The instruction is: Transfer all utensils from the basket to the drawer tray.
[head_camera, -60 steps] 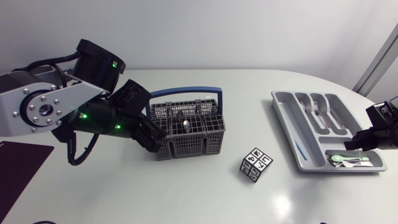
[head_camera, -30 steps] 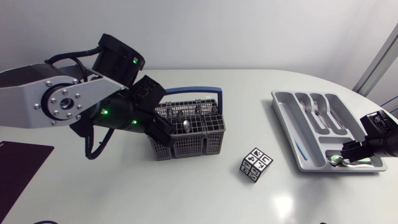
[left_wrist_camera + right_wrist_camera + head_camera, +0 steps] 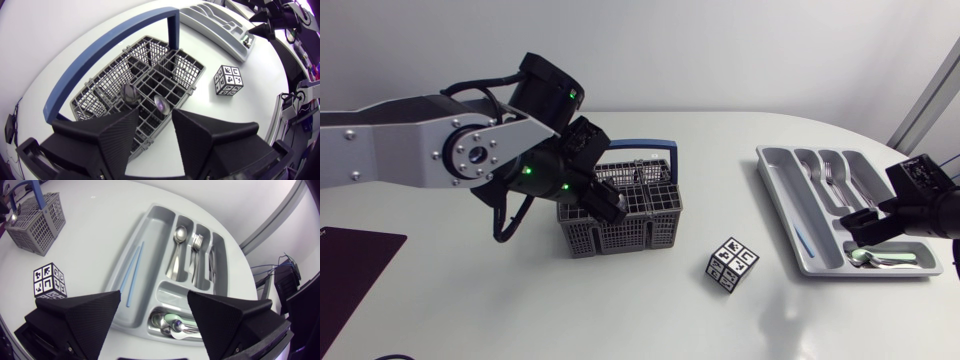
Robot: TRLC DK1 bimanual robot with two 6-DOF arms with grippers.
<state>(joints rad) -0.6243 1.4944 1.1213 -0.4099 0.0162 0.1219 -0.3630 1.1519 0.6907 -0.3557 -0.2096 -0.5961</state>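
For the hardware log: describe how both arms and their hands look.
The left arm has silver-grey links, black joints, looped black cables and green lights. The left hand is matte black with two broad textured wedge fingers. The right hand matches; the right arm looks black.

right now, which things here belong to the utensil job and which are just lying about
Job: grey basket; two spoons standing in it; drawer tray with cutlery already sorted; left claw, open over the basket.
Lying about: tagged cube; dark mat near the left arm.
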